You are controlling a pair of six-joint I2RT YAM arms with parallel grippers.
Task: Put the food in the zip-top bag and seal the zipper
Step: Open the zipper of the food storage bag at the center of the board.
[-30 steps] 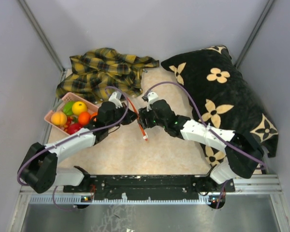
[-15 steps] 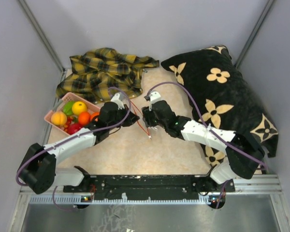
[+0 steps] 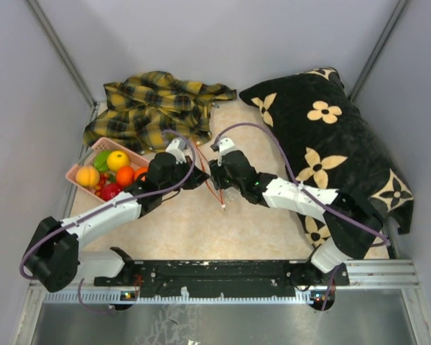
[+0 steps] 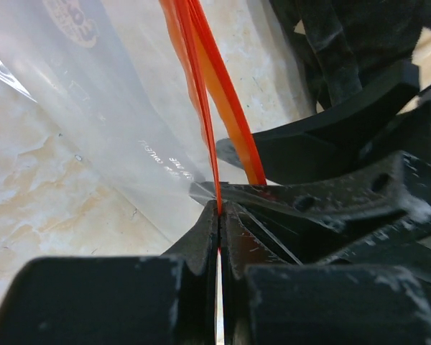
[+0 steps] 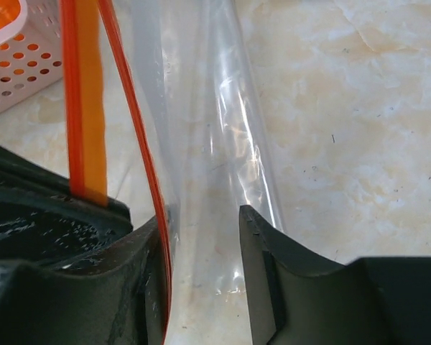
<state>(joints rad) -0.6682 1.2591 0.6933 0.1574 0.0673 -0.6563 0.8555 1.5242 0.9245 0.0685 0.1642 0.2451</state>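
Red zipper (image 4: 226, 115) on clear zip-top bag (image 4: 108, 108); pink basket (image 3: 72, 173); yellow-plaid cloth (image 3: 158, 104).

zip-top bag (image 4: 93, 108) is being seen as clear, glossy plastic film; zipper (image 4: 223, 100) as smooth glossy red plastic. left gripper (image 4: 219, 213) is being seen as matt black, grainy plastic. table (image 5: 359, 108) is being read as smooth, marbled.

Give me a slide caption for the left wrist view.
Left gripper pinches the red zipper strip of the clear plastic zip-top bag.

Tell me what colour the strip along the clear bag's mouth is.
Red to orange. The strip on the zip-top bag shows best in the left wrist view.
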